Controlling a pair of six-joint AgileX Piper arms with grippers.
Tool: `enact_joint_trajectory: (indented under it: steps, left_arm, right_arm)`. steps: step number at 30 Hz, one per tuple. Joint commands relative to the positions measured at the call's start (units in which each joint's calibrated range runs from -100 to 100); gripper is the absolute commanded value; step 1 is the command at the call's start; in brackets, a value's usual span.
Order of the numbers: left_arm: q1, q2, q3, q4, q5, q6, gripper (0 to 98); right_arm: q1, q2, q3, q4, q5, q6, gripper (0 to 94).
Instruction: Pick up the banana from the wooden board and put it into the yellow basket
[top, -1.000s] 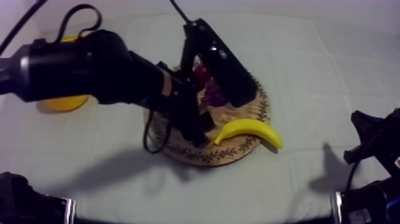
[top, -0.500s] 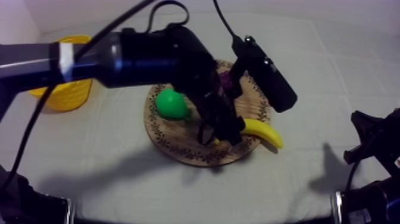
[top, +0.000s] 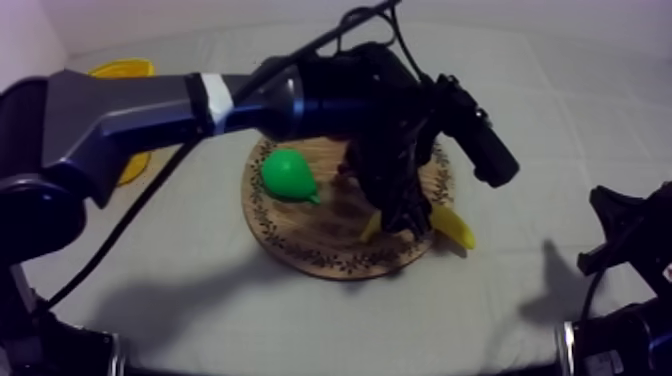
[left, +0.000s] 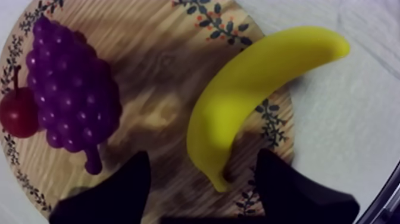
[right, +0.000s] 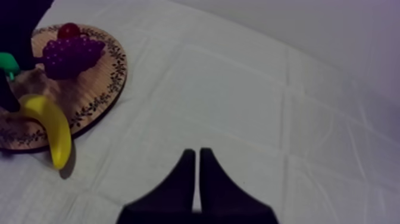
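Curved yellow toy banana (left: 250, 101) lies across the edge of the round wooden board with patterned rim (top: 330, 262), one end out over the grey-white cloth (right: 238, 89). Left gripper (left: 202, 156) hangs over its inboard end, jaws spread, holding nothing. Purple grape bunch (left: 71, 89) and small red fruit (left: 18, 113) sit by the board's opposite edge, green pear (top: 288, 175) at its left edge; yellow basket (top: 125, 70) at the cloth's far-left corner, right gripper (right: 197, 156) clenched on nothing.

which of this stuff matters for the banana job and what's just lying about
In the job: curved yellow toy banana; round wooden board with patterned rim; yellow basket; open left gripper.
Lying about: green toy pear; purple bunch of grapes; small red fruit.
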Motion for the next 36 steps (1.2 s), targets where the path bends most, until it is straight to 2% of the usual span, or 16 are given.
enact_joint_trajectory:
  steps: [1,8,14,21,28,36]
  left_arm:
    - [0.16,1.52,-3.09,-0.33,2.59,0.28,65.1]
    - [0.62,7.45,-12.85,-0.75,11.63,1.36,63.8]
    - [0.81,11.17,-18.31,-1.04,16.40,1.44,60.0]
    - [1.39,13.76,-21.00,-2.78,17.74,2.54,46.6]
    - [2.00,14.83,-21.28,-4.66,17.85,5.57,28.0]
    - [2.20,12.38,-20.33,-6.05,17.86,7.20,21.6]
  right_arm:
    - [-0.03,-0.04,-0.03,-0.03,-0.04,0.01,0.5]
    - [-0.03,-0.04,-0.03,-0.03,-0.04,0.01,0.5]
    - [-0.03,-0.04,-0.03,-0.03,-0.04,0.01,0.5]
    - [-0.03,-0.04,-0.03,-0.03,-0.04,0.00,0.5]
    - [-0.03,-0.04,-0.03,-0.03,-0.04,0.01,0.5]
    - [-0.03,-0.04,-0.03,-0.03,-0.04,-0.03,0.5]
